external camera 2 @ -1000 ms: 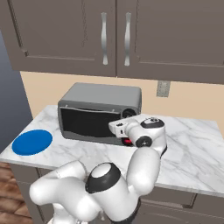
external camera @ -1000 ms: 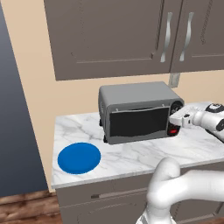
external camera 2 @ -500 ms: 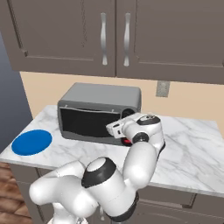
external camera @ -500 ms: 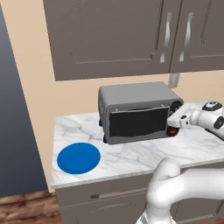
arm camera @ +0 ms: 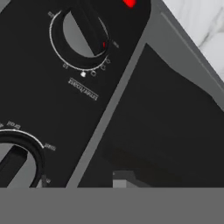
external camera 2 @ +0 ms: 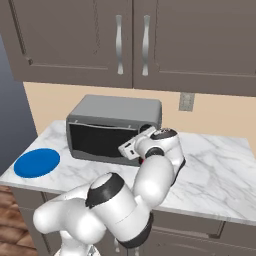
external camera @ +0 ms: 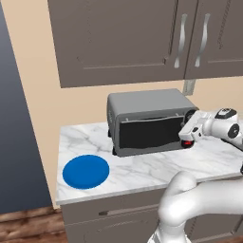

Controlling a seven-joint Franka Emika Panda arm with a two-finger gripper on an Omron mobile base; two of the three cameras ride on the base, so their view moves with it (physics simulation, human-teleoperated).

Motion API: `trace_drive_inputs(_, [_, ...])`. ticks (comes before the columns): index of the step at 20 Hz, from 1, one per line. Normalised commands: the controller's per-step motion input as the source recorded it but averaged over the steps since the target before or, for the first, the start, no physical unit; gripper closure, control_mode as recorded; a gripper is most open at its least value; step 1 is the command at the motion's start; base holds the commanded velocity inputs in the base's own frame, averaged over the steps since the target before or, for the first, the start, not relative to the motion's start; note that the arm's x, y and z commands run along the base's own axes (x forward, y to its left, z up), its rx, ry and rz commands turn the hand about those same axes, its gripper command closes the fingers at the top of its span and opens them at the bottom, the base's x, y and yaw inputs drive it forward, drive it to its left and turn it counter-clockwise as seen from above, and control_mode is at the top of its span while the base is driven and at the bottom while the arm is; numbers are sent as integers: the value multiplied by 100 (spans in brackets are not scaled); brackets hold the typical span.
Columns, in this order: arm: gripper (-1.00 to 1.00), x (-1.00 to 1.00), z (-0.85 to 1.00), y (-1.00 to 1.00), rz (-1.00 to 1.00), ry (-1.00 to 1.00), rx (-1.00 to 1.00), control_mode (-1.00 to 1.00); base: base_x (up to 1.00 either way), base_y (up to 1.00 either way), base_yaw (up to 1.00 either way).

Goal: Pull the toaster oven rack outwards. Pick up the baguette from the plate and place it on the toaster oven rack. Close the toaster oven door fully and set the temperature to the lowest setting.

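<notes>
1. The boxy grey metal toaster oven point(external camera: 149, 121) stands on the white marble counter point(external camera: 156, 166), its dark glass door point(external camera: 149, 133) shut.
2. The flat round blue plate point(external camera: 86, 171) lies bare on the counter, left of the oven.
3. The white arm's two-finger gripper point(external camera: 189, 132) sits at the oven's dark right-hand control panel point(arm camera: 52, 105), close to a round black knob point(arm camera: 83, 33); how wide its jaws stand cannot be told.

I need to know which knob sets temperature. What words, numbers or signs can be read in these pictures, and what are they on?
Only one label can be read for certain.
White label under the upper knob on the toaster oven control panel: "timer/toast".
Small white marks around that knob: blurred.
Small labels around the lower knob: blurred.
Red button: no text.
Blue plate: none.
</notes>
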Motion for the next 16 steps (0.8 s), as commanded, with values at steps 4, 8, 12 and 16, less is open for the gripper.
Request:
trace_drive_inputs(4, [100,5,-33,-16,75,11,-55,-100,0,0,0])
trace_drive_inputs(8, [100,0,-31,-36,70,12,-49,-100,0,0,0])
trace_drive_inputs(12, [100,0,-31,-60,66,12,-40,-100,0,0,0])
trace_drive_inputs(16, [100,0,-39,-77,60,17,-36,-100,0,0,0])
